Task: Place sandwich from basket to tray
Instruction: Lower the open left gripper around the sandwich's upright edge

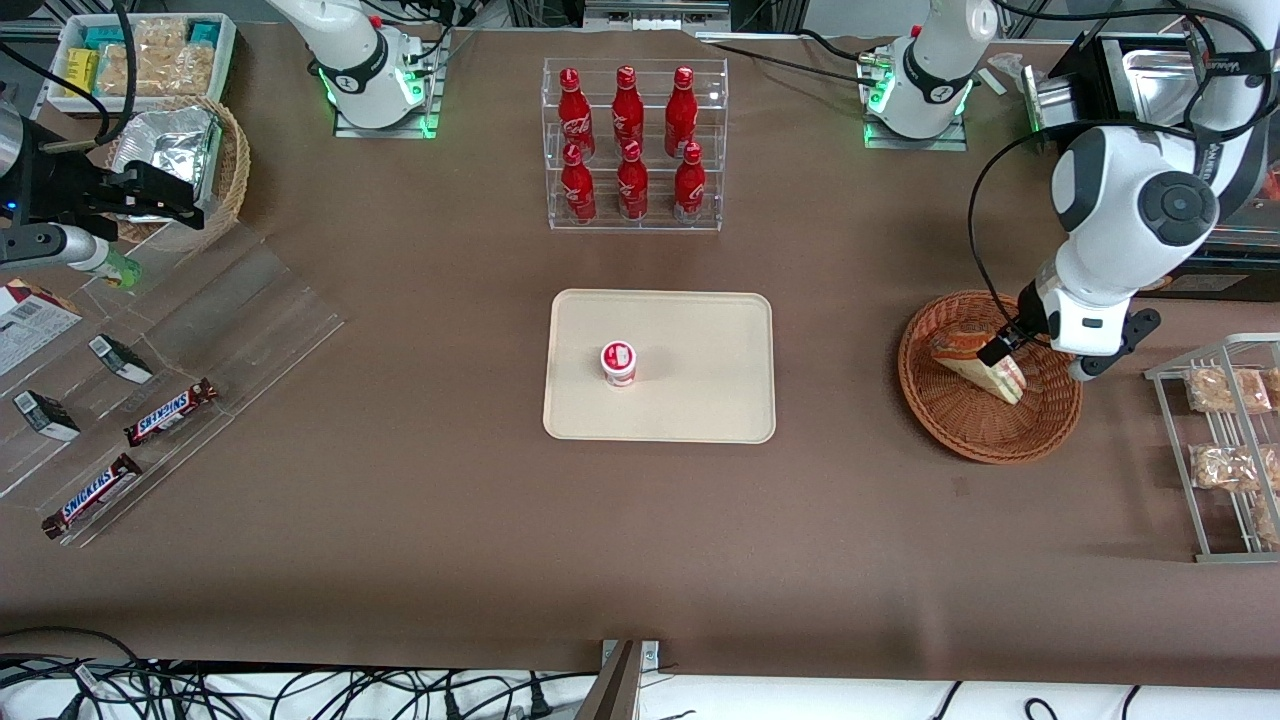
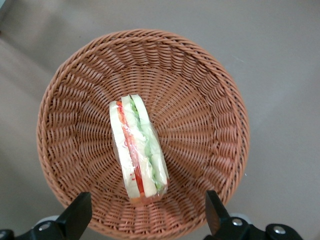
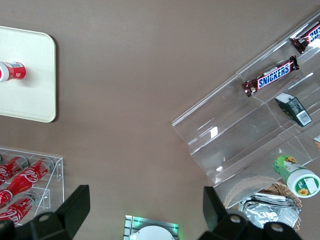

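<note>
The sandwich (image 1: 990, 372), a wrapped wedge with white bread and red and green filling, lies in the reddish-brown wicker basket (image 1: 960, 440) toward the working arm's end of the table. My left gripper (image 1: 1040, 355) hovers above the basket, open and empty. In the left wrist view the sandwich (image 2: 138, 150) lies across the middle of the basket (image 2: 210, 100), and the gripper (image 2: 145, 220) straddles the sandwich's end from above without touching it. The cream tray (image 1: 700, 400) lies mid-table.
A small red-and-white cup (image 1: 619, 362) stands on the tray. A clear rack of red bottles (image 1: 633, 145) stands farther from the front camera than the tray. A wire rack with bagged snacks (image 1: 1225, 450) sits beside the basket. Snickers bars (image 1: 170, 412) lie on clear shelves toward the parked arm's end.
</note>
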{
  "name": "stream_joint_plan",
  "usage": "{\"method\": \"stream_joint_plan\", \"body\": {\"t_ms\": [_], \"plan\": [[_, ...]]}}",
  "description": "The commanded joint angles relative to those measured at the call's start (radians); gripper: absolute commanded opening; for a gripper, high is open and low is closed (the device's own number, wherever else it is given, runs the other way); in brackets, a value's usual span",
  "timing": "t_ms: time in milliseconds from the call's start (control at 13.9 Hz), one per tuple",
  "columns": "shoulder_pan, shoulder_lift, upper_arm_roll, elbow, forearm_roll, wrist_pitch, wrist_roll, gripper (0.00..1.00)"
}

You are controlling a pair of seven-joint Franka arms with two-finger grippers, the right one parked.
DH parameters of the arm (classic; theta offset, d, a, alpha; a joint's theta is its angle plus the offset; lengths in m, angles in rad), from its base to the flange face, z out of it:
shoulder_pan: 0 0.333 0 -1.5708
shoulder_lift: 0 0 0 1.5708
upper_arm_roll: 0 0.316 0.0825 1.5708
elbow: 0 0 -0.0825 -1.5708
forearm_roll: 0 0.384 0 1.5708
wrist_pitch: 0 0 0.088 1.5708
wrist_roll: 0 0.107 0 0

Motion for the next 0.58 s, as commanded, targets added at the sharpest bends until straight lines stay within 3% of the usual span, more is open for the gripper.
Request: {"method": "stream_joint_plan", "body": {"t_ms": [0, 216, 504], "plan": [[0.002, 0.037, -0.005, -0.021, 0.091, 0.071, -0.129, 1.00], [0.004, 0.083, -0.005, -0.042, 0.197, 0.150, -0.281, 1.00], [0.004, 0.121, -0.003, -0.070, 0.235, 0.212, -0.342, 1.00]]}}
